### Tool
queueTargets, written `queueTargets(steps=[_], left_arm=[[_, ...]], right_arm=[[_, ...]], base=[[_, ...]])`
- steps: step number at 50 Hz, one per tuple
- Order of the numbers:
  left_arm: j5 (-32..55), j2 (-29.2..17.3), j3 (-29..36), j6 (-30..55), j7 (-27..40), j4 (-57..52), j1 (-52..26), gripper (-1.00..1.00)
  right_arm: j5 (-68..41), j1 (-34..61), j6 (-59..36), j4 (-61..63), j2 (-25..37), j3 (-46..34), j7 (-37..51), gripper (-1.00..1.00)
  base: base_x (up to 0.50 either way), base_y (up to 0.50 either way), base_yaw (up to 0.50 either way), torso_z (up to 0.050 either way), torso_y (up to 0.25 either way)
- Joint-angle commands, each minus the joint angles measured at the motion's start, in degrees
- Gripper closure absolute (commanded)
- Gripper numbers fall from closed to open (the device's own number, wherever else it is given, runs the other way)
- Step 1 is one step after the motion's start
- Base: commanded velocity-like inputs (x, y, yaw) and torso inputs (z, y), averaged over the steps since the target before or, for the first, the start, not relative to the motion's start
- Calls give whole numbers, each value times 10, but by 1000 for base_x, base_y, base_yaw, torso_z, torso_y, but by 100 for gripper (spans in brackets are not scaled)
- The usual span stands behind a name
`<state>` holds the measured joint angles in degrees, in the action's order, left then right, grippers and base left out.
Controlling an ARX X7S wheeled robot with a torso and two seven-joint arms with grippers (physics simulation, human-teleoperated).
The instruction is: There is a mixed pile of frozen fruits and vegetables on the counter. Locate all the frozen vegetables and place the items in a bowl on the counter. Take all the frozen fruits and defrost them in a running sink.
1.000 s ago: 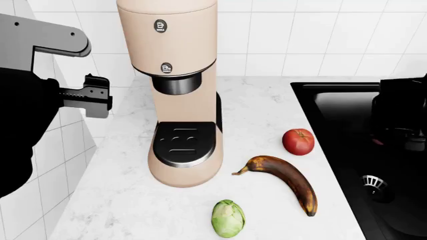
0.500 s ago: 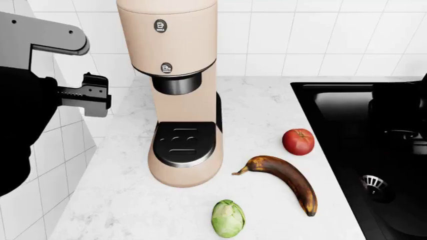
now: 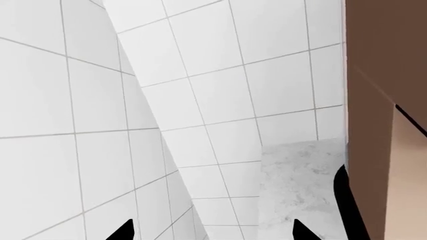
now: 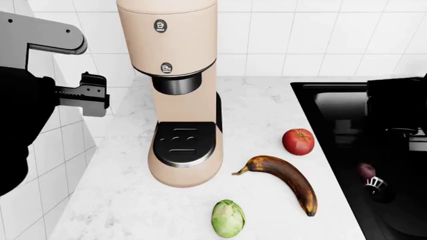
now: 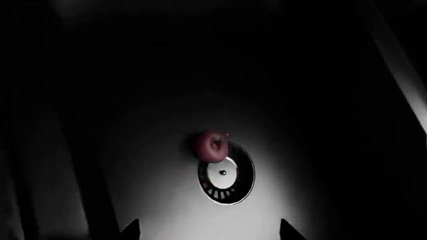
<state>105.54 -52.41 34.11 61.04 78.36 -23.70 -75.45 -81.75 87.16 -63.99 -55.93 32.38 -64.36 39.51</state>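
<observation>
On the counter (image 4: 267,110) lie a red tomato-like item (image 4: 298,141), a brown-spotted banana (image 4: 287,179) and a green leafy vegetable (image 4: 228,218). A small dark red fruit (image 5: 211,146) lies loose on the floor of the black sink (image 4: 333,107), touching the drain (image 5: 227,173); the head view also shows this fruit (image 4: 365,170). My right gripper (image 5: 208,232) hangs open above it, holding nothing. By the tiled left wall, my left gripper (image 3: 212,232) is open and empty, left of the coffee machine. The bowl is out of view.
A tall beige coffee machine (image 4: 179,90) stands mid-counter, close to my left gripper (image 4: 90,95). A tiled side wall (image 4: 67,150) bounds the counter on the left. My right arm (image 4: 400,115) covers much of the sink basin.
The small dark red fruit now lies by the sink drain; it did not show before. My right arm has shifted slightly over the sink. The left arm barely moved.
</observation>
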Motion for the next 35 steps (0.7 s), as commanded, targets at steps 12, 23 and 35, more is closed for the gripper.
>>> queueTargets(steps=[12, 23, 35], left_arm=[[3, -4, 4, -3, -1, -2, -2, -100], [4, -8, 4, -7, -1, -5, -1, -100], [9, -12, 4, -11, 2, -11, -2, -100]], right_arm=[[-178, 0, -45, 255, 98, 115, 173, -100], [-294, 3, -49, 374, 154, 161, 297, -100], [-343, 22, -52, 434, 177, 179, 327, -100]], base=[[0, 0, 0, 0, 0], [0, 0, 0, 0, 0], [0, 0, 0, 0, 0]])
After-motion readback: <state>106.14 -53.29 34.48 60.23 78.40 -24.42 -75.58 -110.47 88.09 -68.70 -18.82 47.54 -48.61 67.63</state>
